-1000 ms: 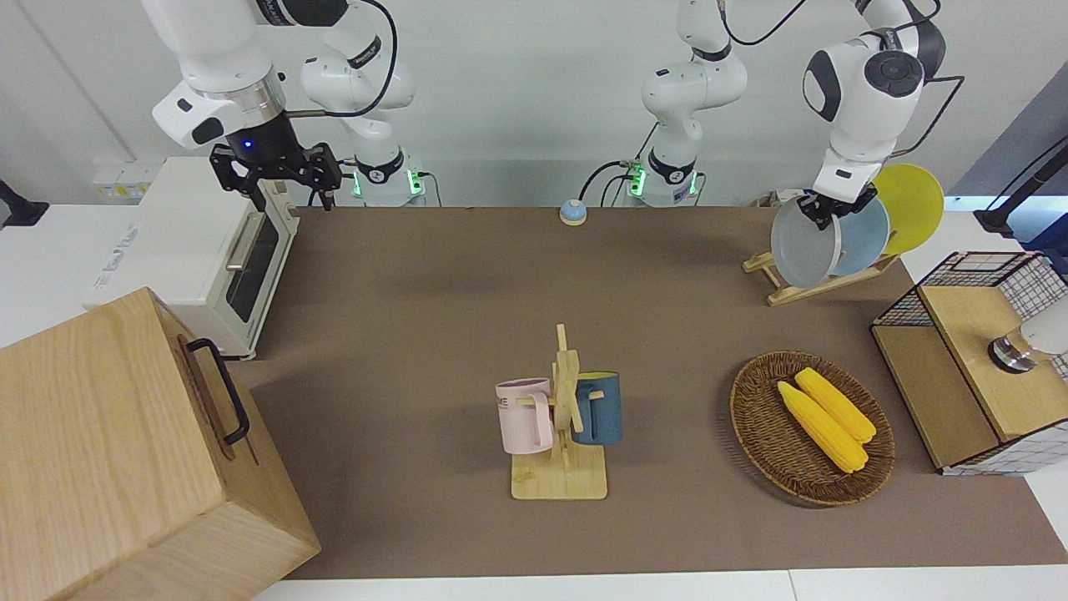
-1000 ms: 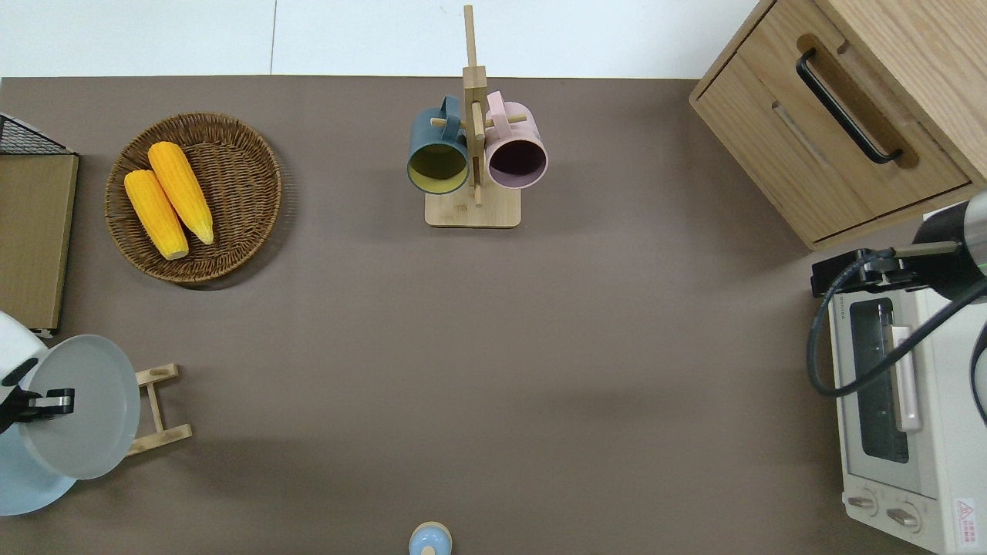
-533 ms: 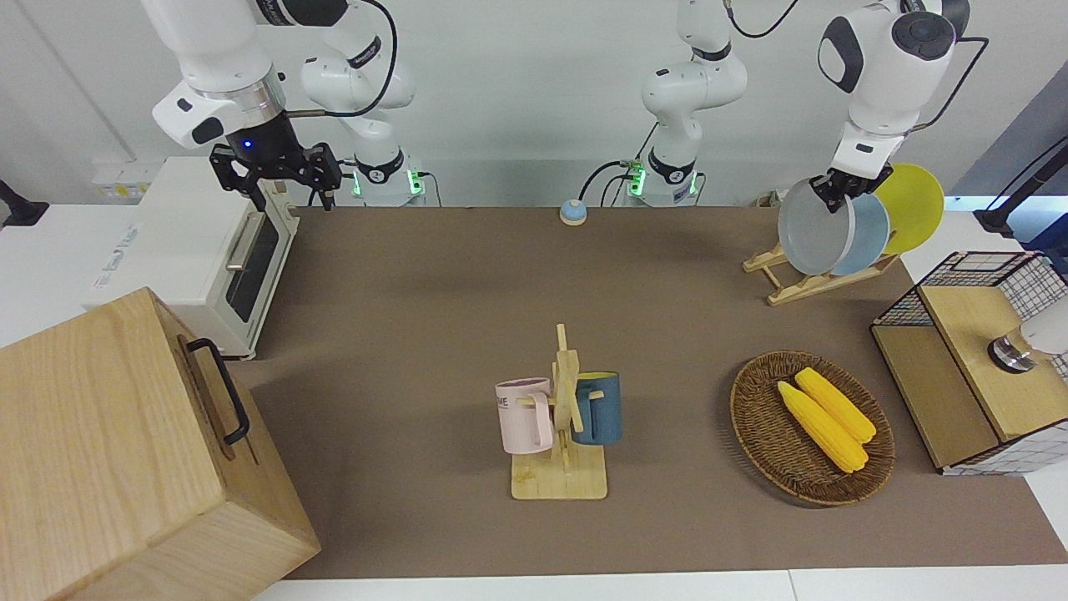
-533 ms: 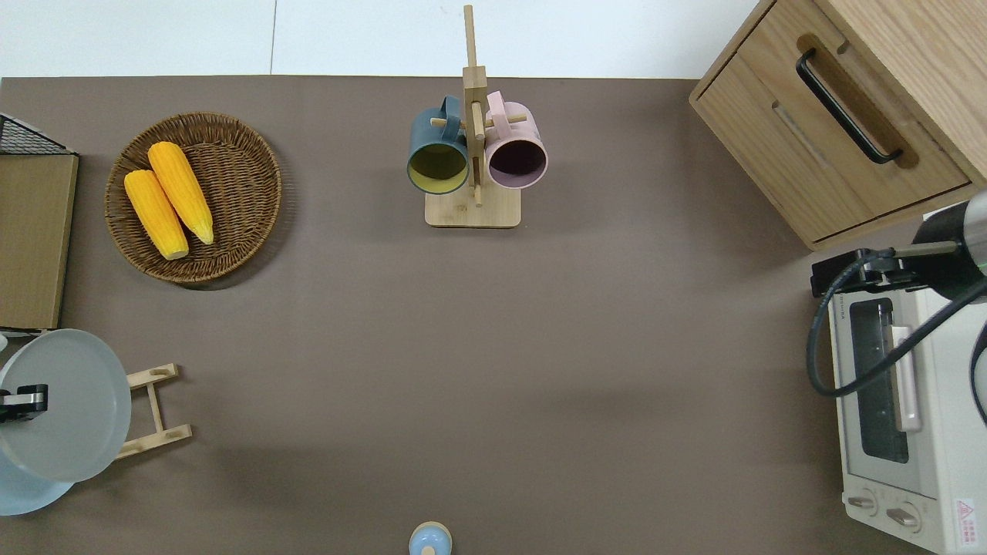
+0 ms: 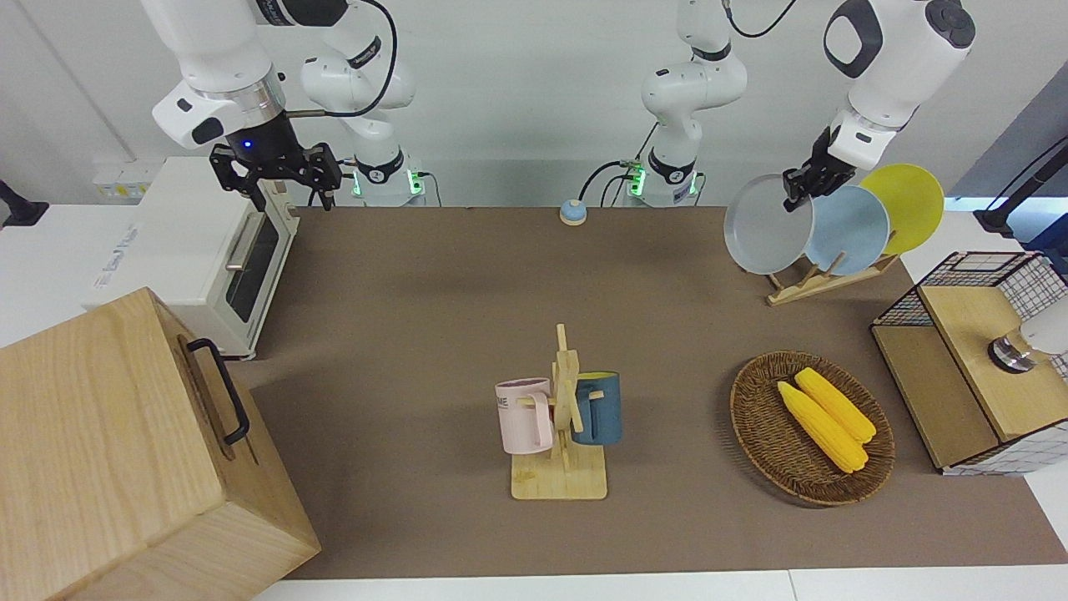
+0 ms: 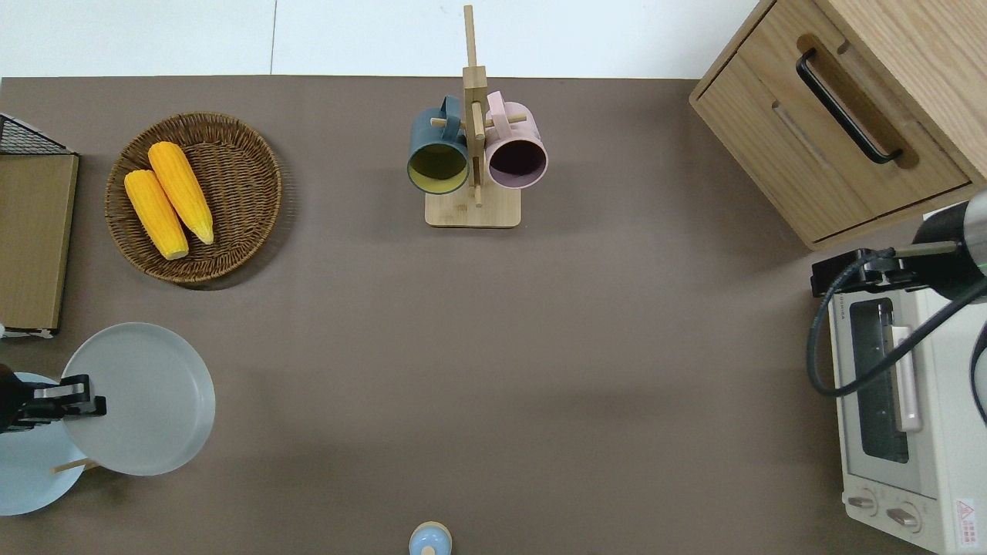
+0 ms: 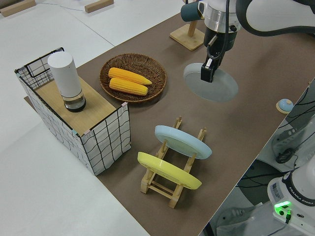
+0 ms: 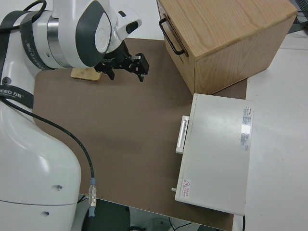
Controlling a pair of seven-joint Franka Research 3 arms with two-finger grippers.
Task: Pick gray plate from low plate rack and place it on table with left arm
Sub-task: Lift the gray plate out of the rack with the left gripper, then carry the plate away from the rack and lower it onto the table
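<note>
Gray plate (image 6: 143, 397) has just come clear of the low plate rack (image 7: 170, 184), pinched at its rim by the left gripper (image 6: 77, 397) fingers, now over bare bench (image 6: 493, 370); lowering remains.

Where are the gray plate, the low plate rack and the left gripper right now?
gray plate (image 6: 146, 401): overhead view, middle of its face.
low plate rack (image 7: 172, 189): left side view, wooden rail under the yellow plate.
left gripper (image 6: 86, 401): overhead view, fingertips clamped on the gray plate's rim.
</note>
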